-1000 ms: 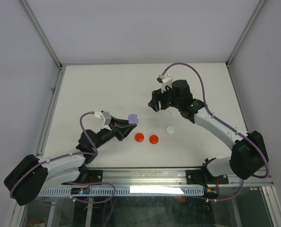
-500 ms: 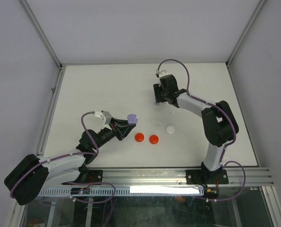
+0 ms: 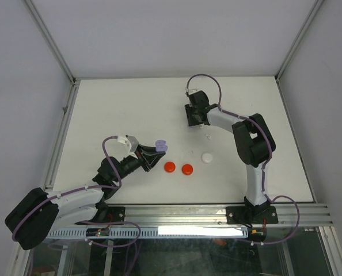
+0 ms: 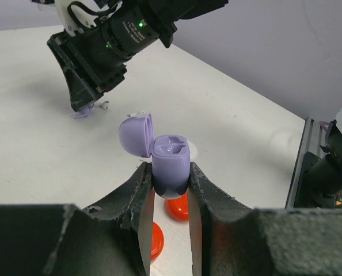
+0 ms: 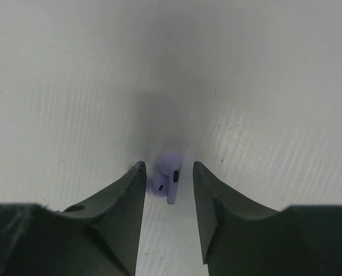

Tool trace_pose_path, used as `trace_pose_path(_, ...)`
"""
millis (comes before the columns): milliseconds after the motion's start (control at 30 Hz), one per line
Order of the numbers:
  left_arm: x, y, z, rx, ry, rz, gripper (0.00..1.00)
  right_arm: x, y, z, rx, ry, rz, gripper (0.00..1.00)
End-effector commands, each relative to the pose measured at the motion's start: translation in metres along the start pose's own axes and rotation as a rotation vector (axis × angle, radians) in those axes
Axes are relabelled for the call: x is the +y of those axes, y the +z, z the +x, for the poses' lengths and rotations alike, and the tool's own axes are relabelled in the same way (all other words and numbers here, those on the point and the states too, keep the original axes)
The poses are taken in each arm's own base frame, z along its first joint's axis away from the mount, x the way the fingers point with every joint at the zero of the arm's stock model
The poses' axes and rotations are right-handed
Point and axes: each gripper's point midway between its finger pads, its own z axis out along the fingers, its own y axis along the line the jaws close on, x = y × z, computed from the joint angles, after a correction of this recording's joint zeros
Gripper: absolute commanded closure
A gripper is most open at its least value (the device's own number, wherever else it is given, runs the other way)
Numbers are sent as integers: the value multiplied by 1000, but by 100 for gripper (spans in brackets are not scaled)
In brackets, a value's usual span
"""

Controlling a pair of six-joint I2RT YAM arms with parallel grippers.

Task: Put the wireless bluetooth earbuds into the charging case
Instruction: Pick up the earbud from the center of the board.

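Slippage is the chief risk: the lilac earbud (image 5: 166, 183) is tiny and smooth, lies flat on the tabletop (image 3: 119, 103), and sits nearer one finger of the right claw (image 5: 167, 168) than the other. An uneven pinch could flick it sideways or roll it out from under the tips. A grip that catches only the stem could also leave it twisted and awkward to seat. The right claw stands with its fingers apart, one on either side of the earbud and neither seen pressing on it, tips down at the surface towards the far middle of the tabletop. The left claw (image 4: 168, 175) is clamped on the lilac charging case (image 4: 170, 161), held upright above the near left of the tabletop, lid tipped open, its sockets looking empty. Case and earbud are well apart. The red discs (image 3: 169, 167) and a white disc (image 3: 206, 156) lie just right of the case, where a low carry might brush them.
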Motion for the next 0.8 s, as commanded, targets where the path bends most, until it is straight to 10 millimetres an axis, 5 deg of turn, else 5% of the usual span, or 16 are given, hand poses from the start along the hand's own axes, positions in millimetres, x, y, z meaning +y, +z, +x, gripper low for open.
trace_pose_path(0,-6,4,-24,-72,50,27,100,-1,1,-12,-6,5,15,60)
trace_pose_path(333,-8,4,-26,-74,71,40,100,2,0,16,106,11,-12,72)
trace_pose_path(767,-13,6,-26,-65,71,67,100,22,-40,61,226,-16,-114,81)
